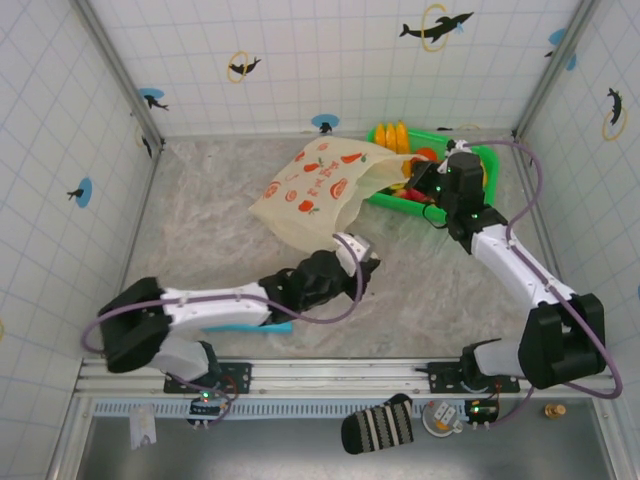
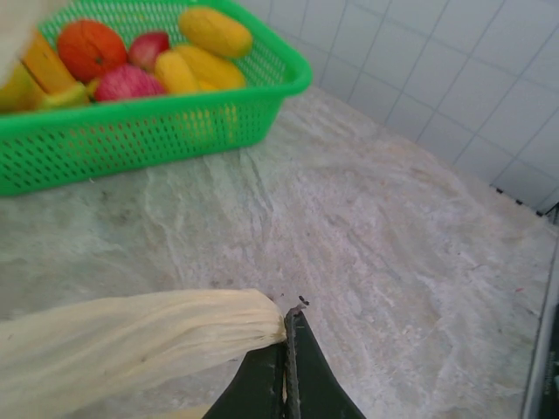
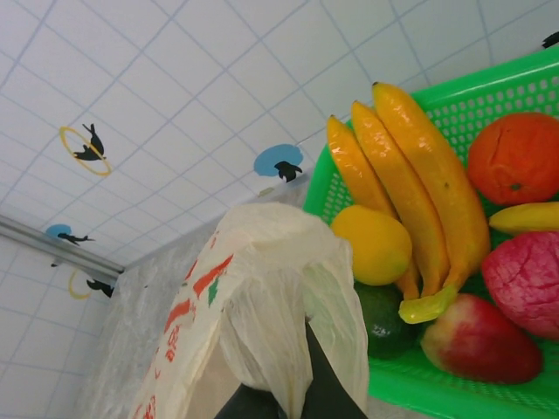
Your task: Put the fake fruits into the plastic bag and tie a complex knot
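**A:** Dark jaws of the left gripper (image 2: pixel 292 319) rise from the bottom edge of the left wrist view. How do they stand?

**B:** Pressed together, pinching a bunched, rope-like end of the plastic bag (image 2: pixel 131 340).

**A:** And the right gripper (image 3: pixel 297 375)?

**B:** Its jaws are closed too, with a fold of the bag's rim caught between them, above the green basket (image 3: pixel 454 96).

**A:** Where does the bag lie?

**B:** From above it stretches between the two arms, over the back half of the desk (image 1: pixel 220 225). It is cream plastic with red and orange prints, and its far end is held up over the basket.

**A:** And the fake fruits (image 3: pixel 371 244)?

**B:** They are in the basket: a bunch of bananas (image 3: pixel 410 175), an orange (image 3: pixel 515 157), a red apple (image 3: pixel 480 340), a pink-red piece (image 3: pixel 524 279) and a dark green piece (image 3: pixel 380 319). Whether any fruit is inside the bag, I cannot tell.

**A:** What about the surface?

**B:** It is grey and marbled, with faint wrinkles.

**A:** And the room?

**B:** White tiled walls (image 1: pixel 330 60) close in three sides. They are dotted with black dolphin shapes, blue discs and yellow rings. A metal rail (image 1: pixel 330 375) runs along the near edge and carries both arm bases. A striped sock-like thing (image 1: pixel 378 425) lies in front of the rail.
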Controlling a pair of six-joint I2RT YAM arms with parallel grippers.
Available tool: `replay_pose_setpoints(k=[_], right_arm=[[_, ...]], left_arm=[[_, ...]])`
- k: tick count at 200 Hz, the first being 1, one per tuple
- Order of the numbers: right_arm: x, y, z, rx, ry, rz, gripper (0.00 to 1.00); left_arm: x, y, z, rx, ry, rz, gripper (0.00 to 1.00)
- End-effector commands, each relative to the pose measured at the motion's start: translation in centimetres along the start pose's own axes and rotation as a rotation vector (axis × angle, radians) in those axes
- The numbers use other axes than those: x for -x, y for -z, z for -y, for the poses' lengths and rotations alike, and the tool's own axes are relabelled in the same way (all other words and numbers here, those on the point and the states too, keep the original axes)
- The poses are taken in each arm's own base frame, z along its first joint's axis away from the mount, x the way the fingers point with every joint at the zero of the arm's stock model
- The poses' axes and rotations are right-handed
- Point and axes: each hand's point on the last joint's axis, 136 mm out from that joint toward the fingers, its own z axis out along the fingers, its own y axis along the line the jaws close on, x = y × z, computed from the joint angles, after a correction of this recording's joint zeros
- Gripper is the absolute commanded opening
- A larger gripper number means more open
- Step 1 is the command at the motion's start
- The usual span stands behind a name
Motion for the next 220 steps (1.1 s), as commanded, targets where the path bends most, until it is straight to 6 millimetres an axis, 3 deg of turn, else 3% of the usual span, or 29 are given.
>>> replay_pose_setpoints(k=[1, 20, 40, 78, 126, 156, 170, 198, 203, 220], right_arm=[[1.9, 1.7, -1.4, 0.013, 0.108, 0.037, 0.00], [1.9, 2.3, -1.2, -0.001, 0.129, 0.037, 0.00], [0.7, 3.1, -2.0, 0.061, 0.149, 0.016, 0.00], [-4.1, 3.8, -3.4, 0.108, 0.241, -0.094, 0.00], [-11.1, 4.9, -5.4, 0.140, 0.393, -0.250, 0.00], [-10.8, 6.0, -7.4, 0.148, 0.465, -0.241, 0.00], [-10.1, 6.0, -7.8, 0.147, 0.479, -0.232, 0.00], [-9.5, 6.1, -9.3, 0.198, 0.513, -0.227, 0.37], [-9.3, 6.1, -9.6, 0.207, 0.511, -0.225, 0.45], [-8.8, 6.3, -10.5, 0.221, 0.551, -0.226, 0.55]], left_arm=[[0.0, 4.6, -3.3, 0.123, -0.006, -0.066, 0.00], [2.7, 8.3, -6.2, 0.203, 0.098, -0.017, 0.00], [4.3, 11.6, -8.9, 0.276, 0.182, -0.007, 0.00], [6.3, 17.0, -12.5, 0.491, 0.204, 0.090, 0.00], [7.3, 19.3, -13.4, 0.575, 0.177, 0.112, 0.00], [9.8, 20.2, -12.5, 0.543, 0.152, 0.155, 0.00], [9.5, 20.0, -12.5, 0.544, 0.130, 0.123, 0.00], [8.7, 18.7, -11.8, 0.491, 0.125, 0.070, 0.00], [9.9, 18.9, -11.3, 0.467, 0.129, 0.093, 0.00], [9.6, 18.1, -10.7, 0.429, 0.119, 0.057, 0.00]])
